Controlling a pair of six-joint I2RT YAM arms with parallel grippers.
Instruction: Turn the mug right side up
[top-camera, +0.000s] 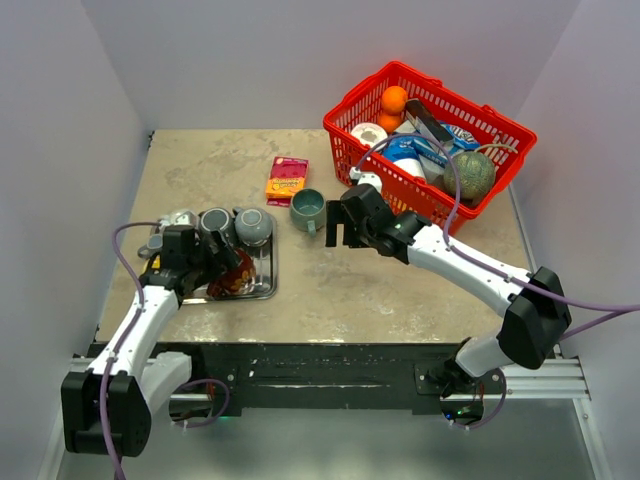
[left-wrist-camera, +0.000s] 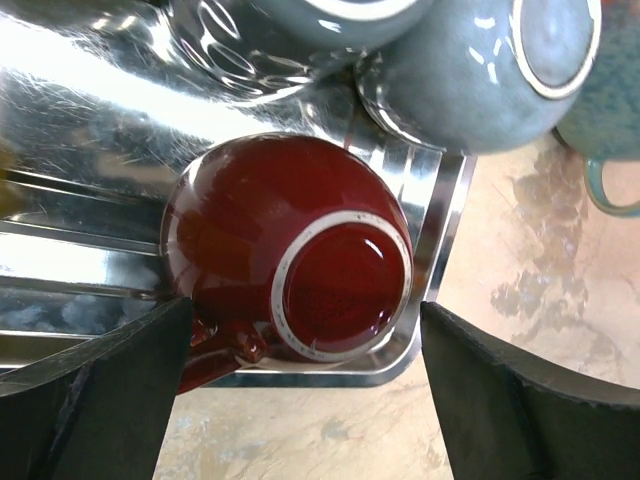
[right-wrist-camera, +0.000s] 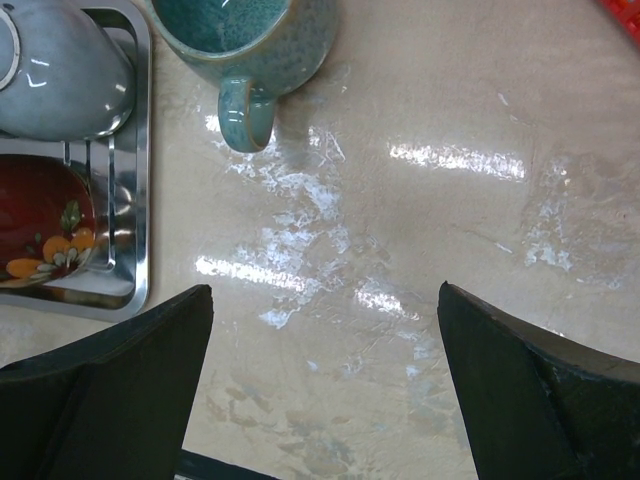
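A dark red mug (left-wrist-camera: 290, 250) stands upside down, base up, in the near right corner of a metal tray (left-wrist-camera: 440, 240); its handle points toward the left finger. In the top view the red mug (top-camera: 235, 280) sits under my left gripper (top-camera: 222, 262). My left gripper (left-wrist-camera: 305, 305) is open and empty just above the mug, its fingers either side of the base without touching. My right gripper (top-camera: 340, 225) is open and empty over bare table, just near of a teal mug (top-camera: 307, 209) that stands upright. The right gripper (right-wrist-camera: 325, 290) and the teal mug (right-wrist-camera: 250, 40) also show in the right wrist view.
Two grey mugs (top-camera: 252, 225) (top-camera: 215, 222) stand upside down at the tray's far side, close behind the red one. A red basket (top-camera: 330, 125) full of items sits at the far right. A snack packet (top-camera: 287, 178) lies behind the teal mug.
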